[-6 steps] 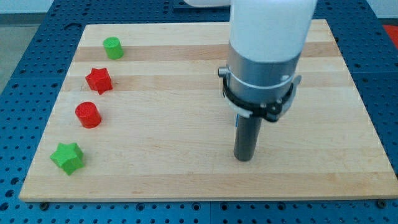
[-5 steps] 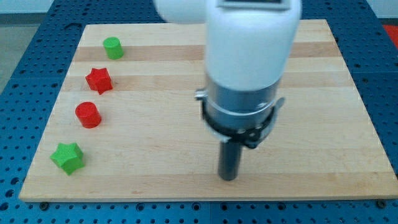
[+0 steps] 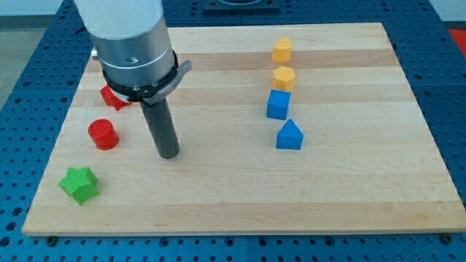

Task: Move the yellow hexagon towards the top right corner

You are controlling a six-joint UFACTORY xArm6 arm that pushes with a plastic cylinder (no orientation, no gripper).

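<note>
We are working over a pale wooden board (image 3: 218, 196) set on a blue perforated table (image 3: 29, 87). Our arm carries no claw, so nothing opens, closes or clamps; it ends in a straight dark rod, and my tip (image 3: 169, 155) rests on the bare board in the view's left half. It touches no block: the red cylinder block (image 3: 103, 135) lies to its left, the green star-shaped block (image 3: 79, 184) lower left, and a red block (image 3: 113, 97), partly hidden behind the arm's housing, sits above.

The task's piece, the yellow hexagon block (image 3: 284, 78), sits well apart from my tip, in the view's right half. It stands in a column: a second yellow block (image 3: 282, 49) of less clear shape just above it, a blue cube block (image 3: 277, 105) just below and seemingly touching it, and a blue house-shaped block (image 3: 289, 135) lower still.

The risks, as we judge them, come from that crowding. A push up and to the right from below would have to pass the blue cube, which could be dragged along. A push too straight upward would drive the hexagon into the other yellow block. An off-centre contact could spin the hexagon aside.

We see no brands, labels or readable writing anywhere.
</note>
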